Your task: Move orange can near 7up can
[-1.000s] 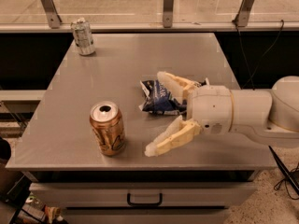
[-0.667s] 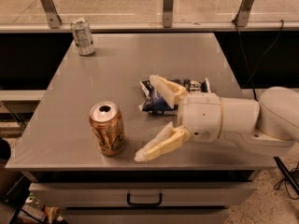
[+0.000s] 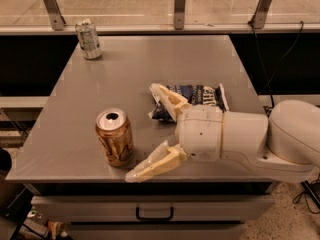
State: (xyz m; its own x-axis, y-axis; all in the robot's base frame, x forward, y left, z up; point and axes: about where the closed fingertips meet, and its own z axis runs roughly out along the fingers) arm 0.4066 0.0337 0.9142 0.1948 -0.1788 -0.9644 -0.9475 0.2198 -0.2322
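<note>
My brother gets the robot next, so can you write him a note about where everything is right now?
Claw: open and empty, low over the front of the table, just right of the orange can.
Orange can: upright near the front left edge, not gripped.
7up can: upright at the far left corner, well apart from the orange can.
Chip bag: lying mid-table, behind the claw.
Done: claw lined up beside the orange can.
Left: grip the orange can, carry it back, set it by the 7up can.
</note>
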